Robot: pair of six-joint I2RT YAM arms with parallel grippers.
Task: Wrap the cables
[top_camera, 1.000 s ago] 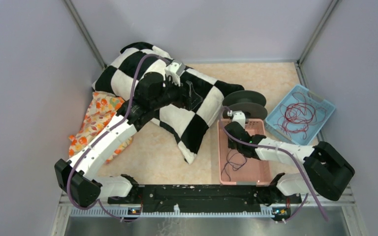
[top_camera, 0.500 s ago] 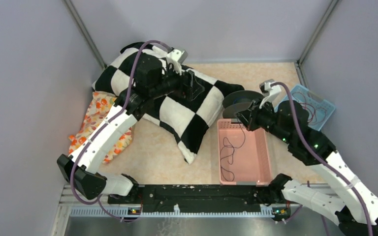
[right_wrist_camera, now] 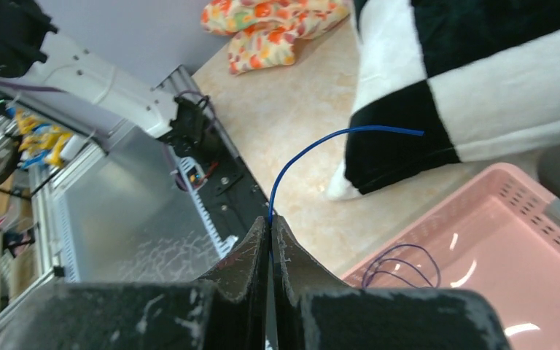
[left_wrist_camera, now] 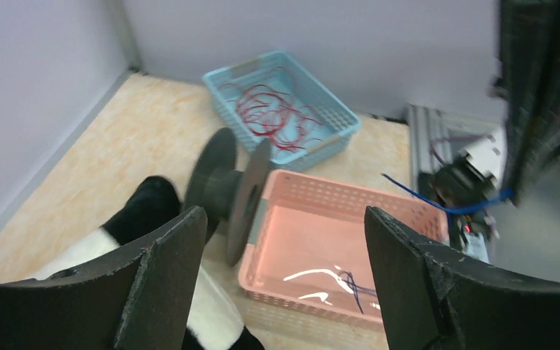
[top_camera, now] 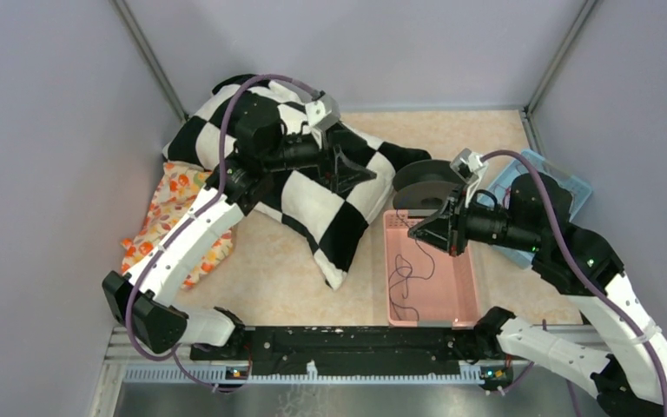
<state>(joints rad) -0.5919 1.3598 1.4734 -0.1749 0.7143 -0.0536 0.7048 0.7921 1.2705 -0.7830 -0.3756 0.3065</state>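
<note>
Thin dark blue cable [right_wrist_camera: 368, 129] pinched at one end by closed right end effector [right_wrist_camera: 270, 222] above pink plastic basket [top_camera: 447, 291], rest looped inside. Open, empty left end effector [top_camera: 360, 174] left of basket. Lift in hand; next, likely, calls for carrying end to black spool [top_camera: 425, 178] behind basket.

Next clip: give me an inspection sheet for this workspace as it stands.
Surface: beige marbled table.
Job's things: thin blue wire, one end pinched by the right gripper, the rest looped in the pink basket; black spool at the basket's far end.
Clutter: checkered cushion, orange patterned cloth, blue basket of red wire.
Grippers: left gripper open above the cushion, holding nothing; right gripper shut on the blue wire.
Cables: purple hoses along both arms.
Surroundings: plain grey walls, metal frame.
</note>
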